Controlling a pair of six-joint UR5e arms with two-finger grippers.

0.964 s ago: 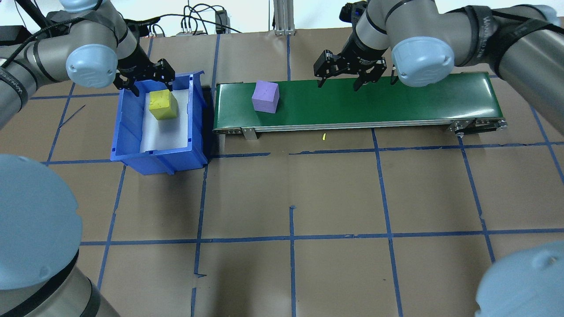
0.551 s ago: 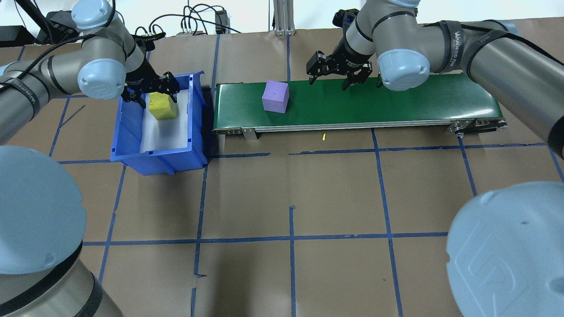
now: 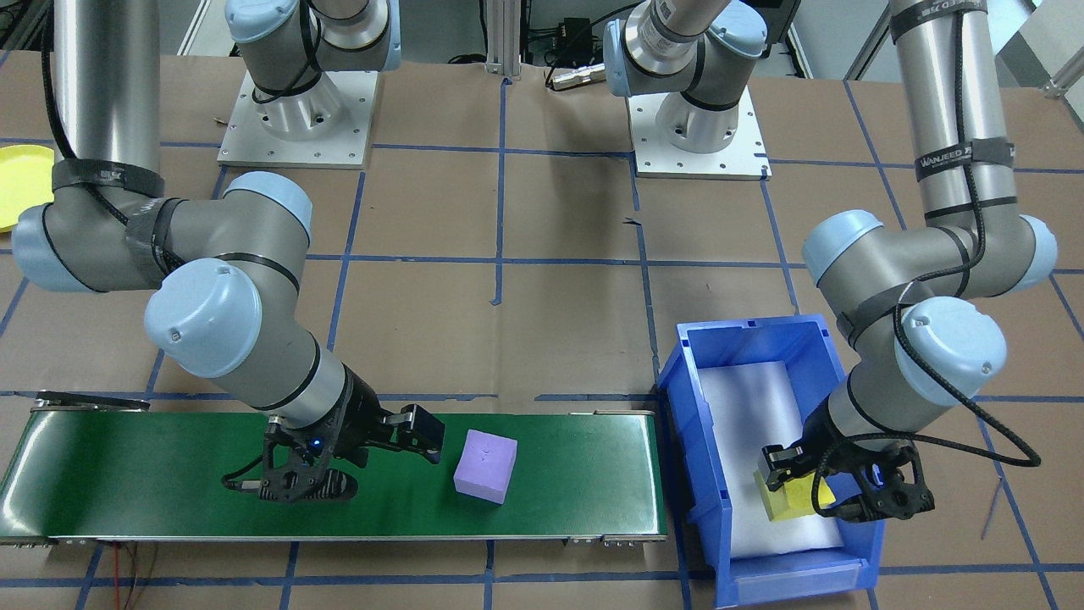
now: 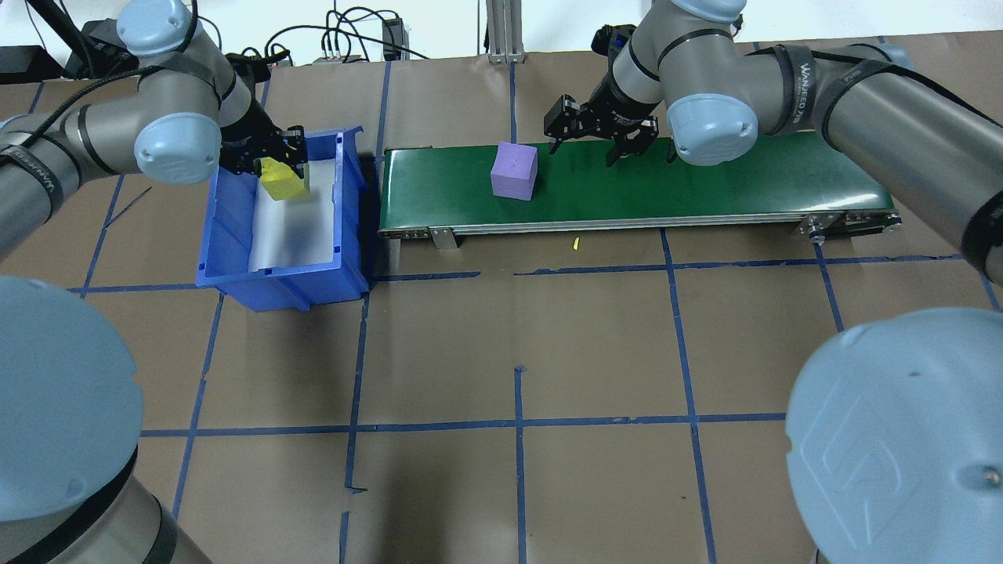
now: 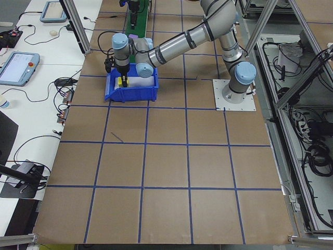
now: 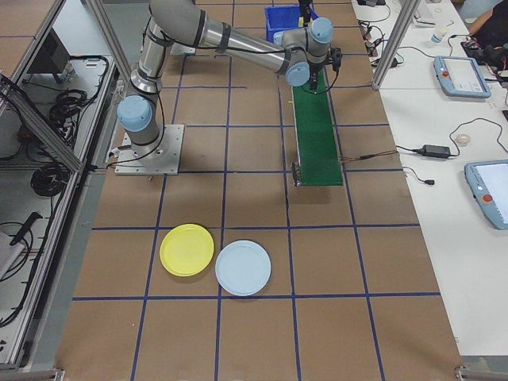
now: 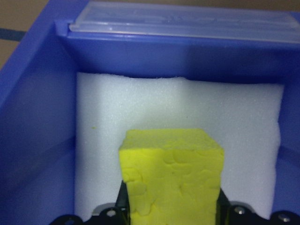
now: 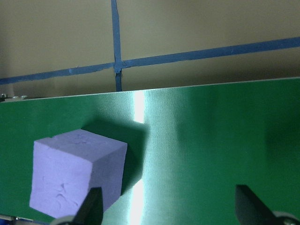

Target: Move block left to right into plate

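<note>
While in bin, yellow block between left end effector fingers

Illumination is bright, even and comes from above in all views. Shadows on the tabletop are short and soft. A vertical glare streak crosses the green conveyor belt in the right wrist view; a fainter sheen marks the belt's end in the front-facing view. The purple block casts a dark shadow beside it. The yellow block appears slightly soft at close range. Exterior views are sharp; large arm joints at the overhead view's lower corners are slightly blurred.
</note>
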